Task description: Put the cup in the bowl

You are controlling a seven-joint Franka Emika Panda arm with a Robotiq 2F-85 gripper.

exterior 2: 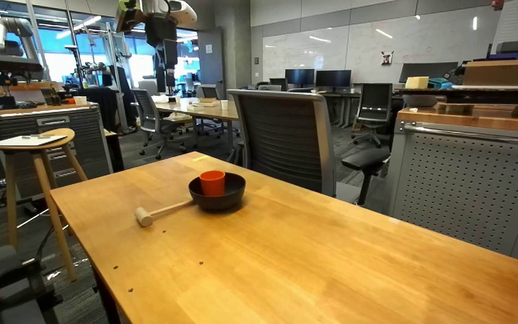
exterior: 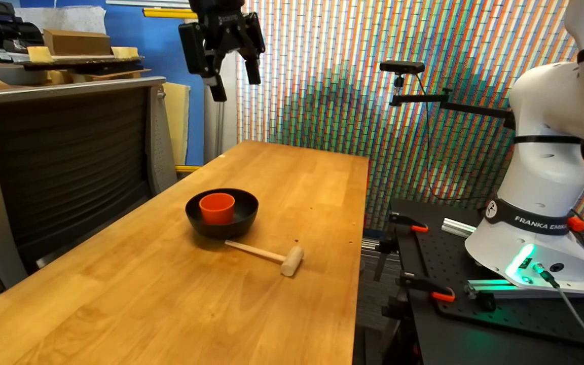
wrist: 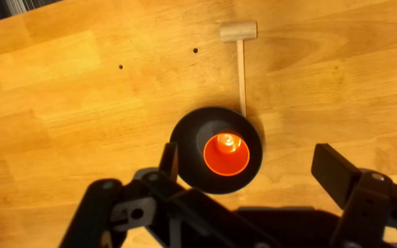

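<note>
The orange-red cup [exterior: 217, 210] stands upright inside the black bowl [exterior: 222, 233] on the wooden table, in both exterior views; the cup [exterior 2: 212, 183] and bowl [exterior 2: 218, 204] match there. In the wrist view the cup [wrist: 225, 162] sits off-centre in the bowl [wrist: 189, 137], its open mouth facing up. My gripper [exterior: 236, 85] is high above the table, apart from cup and bowl, and also shows in an exterior view [exterior 2: 165, 83]. In the wrist view its fingers [wrist: 246, 151] are wide apart with nothing held between them.
A wooden mallet [exterior: 292, 261] lies on the table [exterior: 292, 177] with its handle end close to the bowl; whether they touch is unclear. A chair [exterior 2: 281, 139] stands along one table edge. A camera on an arm [exterior: 402, 67] stands beyond the table, near the robot base.
</note>
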